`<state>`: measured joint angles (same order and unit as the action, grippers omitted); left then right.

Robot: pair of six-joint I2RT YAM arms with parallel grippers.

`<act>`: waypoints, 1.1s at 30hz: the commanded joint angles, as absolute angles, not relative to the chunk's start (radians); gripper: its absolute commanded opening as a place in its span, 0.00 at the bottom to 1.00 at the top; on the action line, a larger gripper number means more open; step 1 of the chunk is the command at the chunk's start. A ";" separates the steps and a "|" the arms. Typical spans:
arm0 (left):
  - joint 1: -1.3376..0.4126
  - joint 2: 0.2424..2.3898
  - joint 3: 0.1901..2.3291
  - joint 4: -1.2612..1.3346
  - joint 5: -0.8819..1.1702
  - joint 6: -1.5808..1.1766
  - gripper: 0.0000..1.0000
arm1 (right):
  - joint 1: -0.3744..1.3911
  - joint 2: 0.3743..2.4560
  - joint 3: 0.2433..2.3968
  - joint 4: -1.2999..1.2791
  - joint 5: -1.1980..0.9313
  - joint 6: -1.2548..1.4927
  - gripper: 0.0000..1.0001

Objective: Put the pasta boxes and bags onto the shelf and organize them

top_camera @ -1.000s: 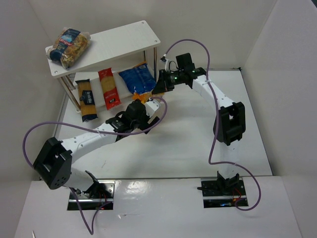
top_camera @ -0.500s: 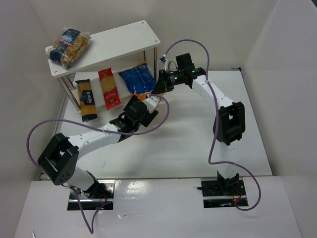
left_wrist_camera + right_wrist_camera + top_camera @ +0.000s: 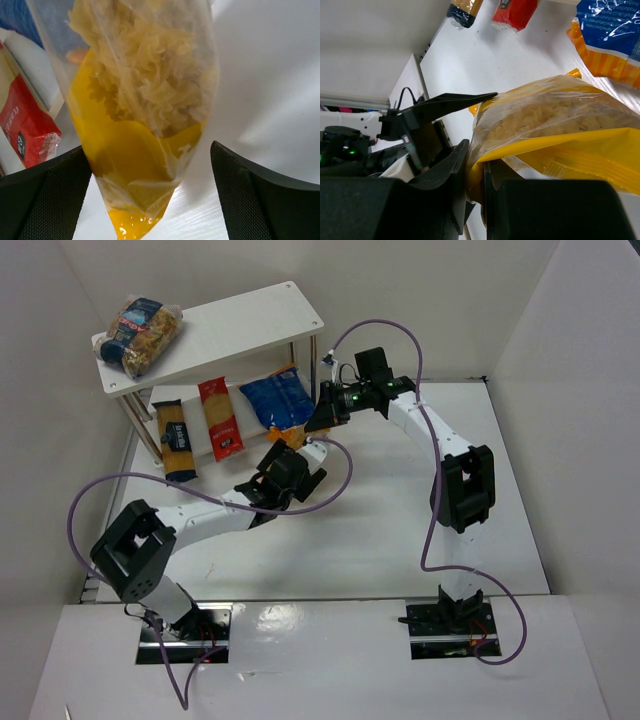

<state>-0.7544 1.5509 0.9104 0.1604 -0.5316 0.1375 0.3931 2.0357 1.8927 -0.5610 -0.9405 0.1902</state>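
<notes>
The large yellow bag with clear window [image 3: 555, 135] hangs from my right gripper [image 3: 482, 175], which is shut on its edge beside the shelf's lower board [image 3: 255, 445]. In the left wrist view the bag [image 3: 145, 110] hangs between my left gripper's [image 3: 150, 200] open fingers [image 3: 260, 200], touching neither pad. From above only a yellow sliver of the bag [image 3: 285, 437] shows between my left gripper [image 3: 300, 450] and right gripper [image 3: 312, 420]. The slim tan box [image 3: 177, 440], slim red packet [image 3: 220, 418] and blue-and-orange bag [image 3: 278, 400] lie on the lower tier. The clear bag with dark-blue label [image 3: 142, 332] lies on the top board [image 3: 240, 325].
White walls enclose the table on the left, back and right. The shelf's thin metal posts [image 3: 317, 358] stand close to my right wrist. Purple cables loop off both arms [image 3: 100, 500].
My left arm has shifted a little to the right and turned, bringing its open gripper up around the hanging yellow bag. The right arm has barely moved.
</notes>
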 commanded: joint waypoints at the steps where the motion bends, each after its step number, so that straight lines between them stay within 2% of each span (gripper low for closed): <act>1: -0.756 1.591 0.939 0.225 -0.597 0.089 1.00 | 0.402 1.991 1.930 -0.466 -1.045 0.221 0.00; 7: -0.756 1.661 0.991 0.216 -0.615 0.048 1.00 | 0.402 1.971 1.910 -0.466 -1.045 0.221 0.00; 9: -0.756 1.674 1.003 0.216 -0.615 0.038 0.96 | 0.402 1.960 1.901 -0.466 -1.045 0.221 0.00; 11: -0.756 1.684 1.014 0.216 -0.615 0.038 0.38 | 0.402 1.951 1.890 -0.457 -1.054 0.212 0.00; 12: -0.756 1.684 1.014 0.216 -0.627 0.038 0.15 | 0.402 1.951 1.879 -0.457 -1.054 0.212 0.00; 13: -0.756 1.684 1.023 0.206 -0.627 0.038 0.00 | 0.402 1.942 1.867 -0.457 -1.054 0.212 0.00; 16: -0.746 1.634 1.023 0.196 -0.618 0.066 0.00 | 0.390 1.930 1.853 -0.448 -1.054 0.203 0.00; 17: -0.730 1.612 1.014 0.186 -0.600 0.066 0.00 | 0.390 1.916 1.844 -0.448 -1.054 0.202 0.03; 18: -0.718 1.564 1.014 0.173 -0.562 0.066 0.00 | 0.371 1.916 1.844 -0.448 -1.054 0.193 0.44; 19: -0.706 1.539 1.014 0.135 -0.542 0.066 0.00 | 0.339 1.902 1.844 -0.448 -1.043 0.193 0.59; 21: -0.667 1.459 1.014 0.114 -0.516 0.075 0.00 | 0.295 1.887 1.835 -0.457 -1.032 0.183 0.81; 23: -0.632 1.410 1.005 0.089 -0.457 0.087 0.00 | 0.218 1.875 1.835 -0.457 -1.023 0.183 0.91; 24: -0.623 1.370 1.005 0.056 -0.428 0.100 0.00 | 0.190 1.862 1.824 -0.469 -1.023 0.161 1.00; 29: -0.612 1.290 1.026 -0.021 -0.353 0.100 0.00 | 0.028 1.819 1.747 -0.497 -1.034 0.127 1.00; 33: -0.603 1.250 1.093 -0.099 -0.261 0.139 0.00 | -0.011 1.777 1.701 -0.575 -0.950 0.048 1.00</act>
<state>-0.6022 1.3064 0.9844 -0.1394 -0.3653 0.1017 -0.0185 1.8450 1.7336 -0.5243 -0.9955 0.1322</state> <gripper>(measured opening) 0.296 0.999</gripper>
